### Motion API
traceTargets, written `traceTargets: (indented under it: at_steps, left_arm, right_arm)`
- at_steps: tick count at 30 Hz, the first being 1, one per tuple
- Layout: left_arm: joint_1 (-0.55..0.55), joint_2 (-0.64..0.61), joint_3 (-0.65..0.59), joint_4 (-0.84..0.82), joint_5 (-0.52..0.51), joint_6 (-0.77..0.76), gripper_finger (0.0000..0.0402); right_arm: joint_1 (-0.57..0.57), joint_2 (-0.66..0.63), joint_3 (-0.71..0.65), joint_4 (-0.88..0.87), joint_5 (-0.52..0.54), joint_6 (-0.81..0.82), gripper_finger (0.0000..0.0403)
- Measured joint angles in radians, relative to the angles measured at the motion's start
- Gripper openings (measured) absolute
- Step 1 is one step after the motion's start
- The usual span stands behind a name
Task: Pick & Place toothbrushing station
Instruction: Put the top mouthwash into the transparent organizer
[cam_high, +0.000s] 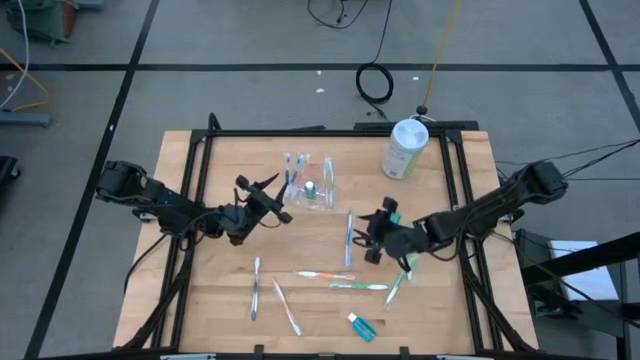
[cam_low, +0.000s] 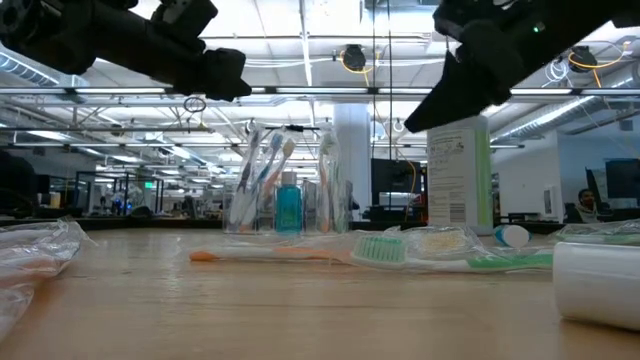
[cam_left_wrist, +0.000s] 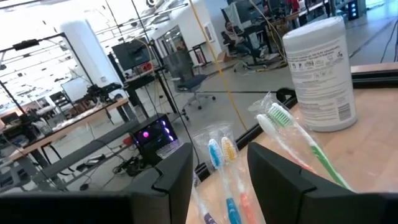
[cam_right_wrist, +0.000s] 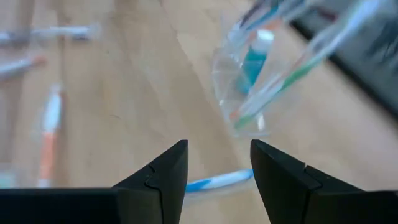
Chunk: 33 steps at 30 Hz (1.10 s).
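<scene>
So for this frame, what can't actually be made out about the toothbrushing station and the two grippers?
- Toothbrushing station: its slots and walls are too small and see-through in the high view; in the right wrist view it is blurred.
- Left gripper: whether it touches the station is unclear, too small from above; the low view cuts its arm at the top edge.
- Right gripper: fingers open, a toothbrush showing between them.
- White canister: label unreadable.

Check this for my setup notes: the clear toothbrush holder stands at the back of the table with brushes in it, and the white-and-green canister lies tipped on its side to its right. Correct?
Not quite. The canister is not tipped over: it stands upright, as the low view shows. The rest holds: the clear toothbrush holder stands at the back of the table with brushes in it, and the canister is to its right.
</scene>
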Motion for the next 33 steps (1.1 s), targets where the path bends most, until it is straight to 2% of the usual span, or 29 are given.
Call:
traceTargets:
  at_steps: [4,6,12,15,21,27,33]
  left_arm:
    - [0.0,0.0,0.0,-0.017,0.001,-0.003,0.0157]
    - [0.0,0.0,0.0,-0.024,0.001,-0.004,0.0157]
    - [0.0,0.0,0.0,-0.037,0.001,-0.011,0.0157]
    - [0.0,0.0,0.0,-0.037,0.001,-0.012,0.0156]
    - [0.0,0.0,0.0,-0.037,0.008,-0.013,0.0156]
    - [0.0,0.0,0.0,-0.037,0.008,-0.013,0.0157]
    - [0.0,0.0,0.0,-0.038,0.008,-0.024,0.0157]
  right_arm:
    - [0.014,0.008,-0.008,-0.033,-0.006,0.291,0.0167]
    - [0.017,0.007,-0.012,-0.079,-0.033,0.388,0.0167]
    - [0.031,0.003,-0.016,-0.339,-0.221,0.715,0.0167]
    - [0.04,0.006,-0.016,-0.462,-0.232,0.833,0.0167]
    - [0.04,0.005,-0.026,-0.563,-0.231,0.963,0.0167]
    - [0.036,0.005,-0.11,-0.488,-0.253,1.059,0.0167]
    - [0.035,0.005,-0.202,-0.318,-0.229,1.051,0.0167]
